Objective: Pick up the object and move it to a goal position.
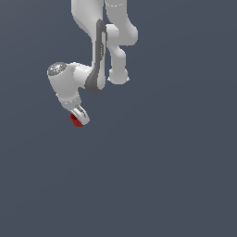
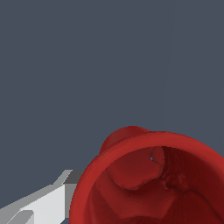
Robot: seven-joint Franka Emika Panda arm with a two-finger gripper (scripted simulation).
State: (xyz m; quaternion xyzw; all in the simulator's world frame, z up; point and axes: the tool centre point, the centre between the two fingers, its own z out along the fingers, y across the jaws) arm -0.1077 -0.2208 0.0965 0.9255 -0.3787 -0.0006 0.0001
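Gripper (image 1: 79, 116) sits low at the end of the white arm (image 1: 99, 51), tilted, over on the exterior view's left, and the red cup (image 1: 76, 120) is tucked right at its tip, fingers clamped around it. Everything around is plain grey-blue. From the wrist, that cup (image 2: 153, 179) fills the lower right of the picture: a thick red rim, a darker lumpy hollow inside, a rounded bulge behind the rim. One white finger (image 2: 41, 205) pokes in beside it, touching the cup's outer wall. The other finger is out of sight.
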